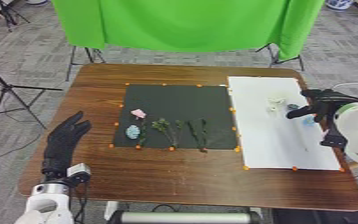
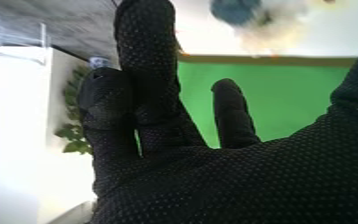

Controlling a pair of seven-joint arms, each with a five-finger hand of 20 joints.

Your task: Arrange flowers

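Observation:
In the head view my left hand is open, flat over the table's left side. My right hand hangs open over the right part of the white sheet, beside a dark blue flower and pale flowers. A light blue piece lies partly under it. On the black mat are a pink flower, a light blue flower and green stems. In the right wrist view my right hand has extended fingers, with a blue flower beyond them.
Orange markers line the edges of the mat and sheet on the brown table. A green cloth hangs behind the table, and a black tripod stand is at the left. A leafy plant stands farther off in the right wrist view.

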